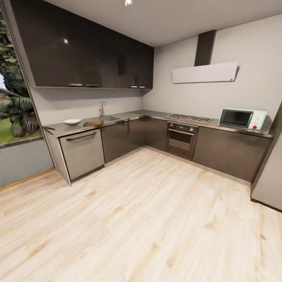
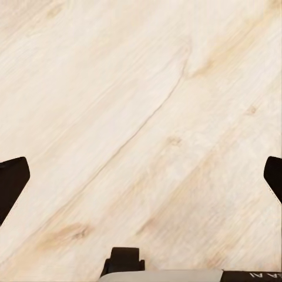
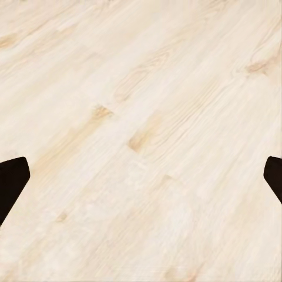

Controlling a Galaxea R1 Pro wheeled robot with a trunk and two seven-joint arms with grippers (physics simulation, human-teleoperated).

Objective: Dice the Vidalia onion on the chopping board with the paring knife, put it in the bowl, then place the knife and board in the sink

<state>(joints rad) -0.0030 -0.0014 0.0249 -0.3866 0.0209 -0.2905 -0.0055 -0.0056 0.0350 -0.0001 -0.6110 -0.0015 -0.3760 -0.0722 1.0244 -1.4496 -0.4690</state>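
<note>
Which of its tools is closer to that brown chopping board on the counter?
Left, probably, and only slightly. The left tool and the right tool both hang open above the floor, far from the chopping board, which sits on the countertop off to the robot's left.

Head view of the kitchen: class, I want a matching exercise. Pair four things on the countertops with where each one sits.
Things:
1. bowl
2. chopping board
3. sink
4. microwave

Places:
A. under the chrome tap
B. far right of the countertop, beyond the hob
C. between the bowl and the sink
D. near the left end of the countertop, by the window

Pairs: 1-D, 2-C, 3-A, 4-B
</note>
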